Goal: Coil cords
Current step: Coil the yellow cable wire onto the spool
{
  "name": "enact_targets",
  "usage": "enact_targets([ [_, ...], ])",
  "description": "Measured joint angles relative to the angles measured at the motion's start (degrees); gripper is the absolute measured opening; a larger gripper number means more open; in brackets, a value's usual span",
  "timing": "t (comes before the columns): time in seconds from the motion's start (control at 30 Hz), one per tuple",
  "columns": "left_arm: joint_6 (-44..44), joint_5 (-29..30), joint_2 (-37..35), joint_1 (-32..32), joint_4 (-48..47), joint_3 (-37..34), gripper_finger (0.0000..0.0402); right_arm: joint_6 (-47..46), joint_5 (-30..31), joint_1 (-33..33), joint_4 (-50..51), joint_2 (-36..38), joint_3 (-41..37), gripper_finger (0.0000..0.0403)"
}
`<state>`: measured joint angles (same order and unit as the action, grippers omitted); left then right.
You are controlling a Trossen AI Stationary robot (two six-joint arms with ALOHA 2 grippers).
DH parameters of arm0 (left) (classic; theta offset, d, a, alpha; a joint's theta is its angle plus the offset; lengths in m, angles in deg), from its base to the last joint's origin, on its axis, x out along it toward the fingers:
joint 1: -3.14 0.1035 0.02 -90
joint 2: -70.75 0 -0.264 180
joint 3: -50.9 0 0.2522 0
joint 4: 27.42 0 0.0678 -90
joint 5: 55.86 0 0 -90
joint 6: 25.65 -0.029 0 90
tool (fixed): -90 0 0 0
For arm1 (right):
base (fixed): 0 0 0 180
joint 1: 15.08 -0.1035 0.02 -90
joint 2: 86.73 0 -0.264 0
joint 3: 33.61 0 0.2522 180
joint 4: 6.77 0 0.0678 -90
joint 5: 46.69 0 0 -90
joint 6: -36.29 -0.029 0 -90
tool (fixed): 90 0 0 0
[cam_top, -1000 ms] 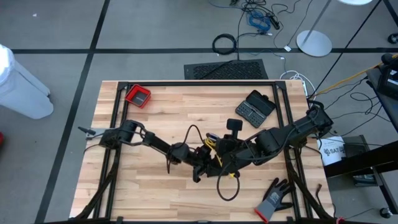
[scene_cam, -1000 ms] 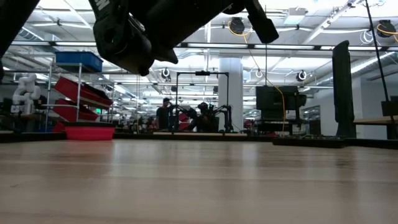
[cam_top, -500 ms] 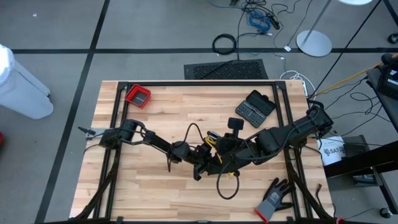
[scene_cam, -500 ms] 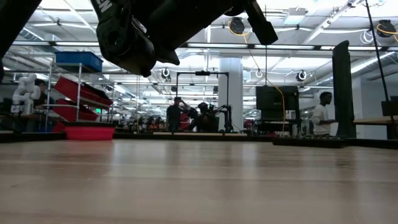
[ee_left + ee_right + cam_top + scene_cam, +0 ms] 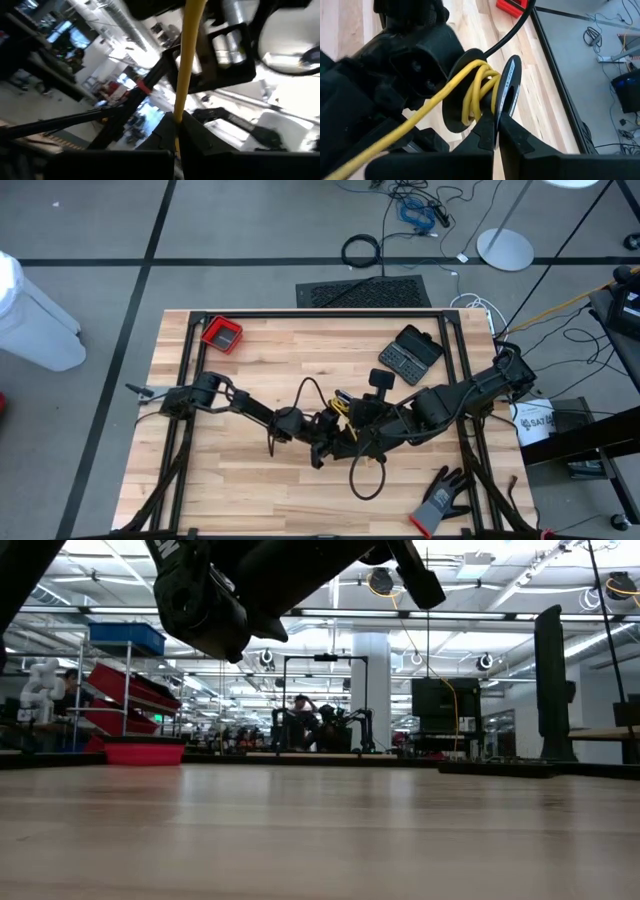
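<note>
At the table's middle my two grippers meet above the wood. A black spool (image 5: 470,95) with two discs carries a few turns of the yellow cord (image 5: 475,92). My right gripper (image 5: 496,125) (image 5: 352,432) is shut on it. The yellow cord (image 5: 186,60) runs on to my left gripper (image 5: 177,132) (image 5: 328,430), which is shut on it. The black cord (image 5: 305,395) arches up beside the grippers. A loop of my right arm's cable hangs above the table nearer the front edge. My left gripper pinches the yellow cord (image 5: 179,117) between its two fingertips. From there the cord runs off straight and taut, clear of the table. My right gripper pinches the rim of the spool's nearer disc (image 5: 504,107) between its two fingers. The spool stands on edge, lifted clear of the table, with the yellow cord wound round its core.
A grey-black glove (image 5: 440,500) lies at the front right. A black case (image 5: 413,352) sits at the back right, and a red tray (image 5: 222,335) at the back left. The low view shows bare wood (image 5: 320,830) under the raised arms.
</note>
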<state>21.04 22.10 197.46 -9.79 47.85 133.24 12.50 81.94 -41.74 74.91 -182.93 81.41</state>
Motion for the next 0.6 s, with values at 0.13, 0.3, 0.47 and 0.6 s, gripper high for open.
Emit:
enact_targets([
  [0.13, -2.2, 1.2, 0.0, 0.0, -2.0, 0.0, 0.0005, -0.3, -0.2, 0.0, -0.1, 0.0, -0.1, 0.0],
  [0.3, -3.7, 4.0, 0.0, 0.1, -1.9, 0.1, 0.0005, -3.1, -0.2, 0.0, -0.1, 1.0, -0.1, 0.0],
  [0.47, -3.7, 4.3, -0.1, -0.3, -1.8, 0.1, 0.0005, -5.1, 0.4, -0.8, 0.1, 2.1, -0.1, 0.0],
  [0.6, -3.7, 3.0, -0.1, -0.6, -2.1, 0.1, 0.0005, -4.7, 1.0, -1.4, 0.0, 2.1, -0.1, 0.0],
])
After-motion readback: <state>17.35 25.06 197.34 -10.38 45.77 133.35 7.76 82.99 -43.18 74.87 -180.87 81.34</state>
